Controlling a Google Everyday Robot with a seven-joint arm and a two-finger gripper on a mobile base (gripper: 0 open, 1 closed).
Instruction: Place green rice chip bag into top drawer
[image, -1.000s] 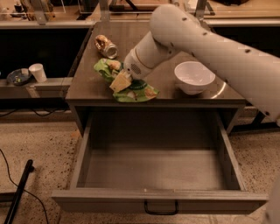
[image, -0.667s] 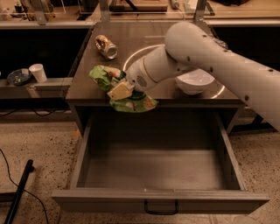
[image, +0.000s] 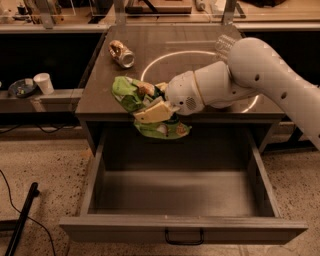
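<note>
Over the front edge of the tabletop (image: 200, 40), the end effector (image: 153, 108) is clenched on the crumpled green rice chip bag (image: 125, 95), which hangs off the surface just above the back of the top drawer (image: 180, 223). That drawer stands pulled wide open with nothing visible inside, so pickup and opening look done, and what remains is lowering the bag into the drawer and letting go. A crushed gold can (image: 122, 53) lies well apart, further back on the tabletop.
</note>
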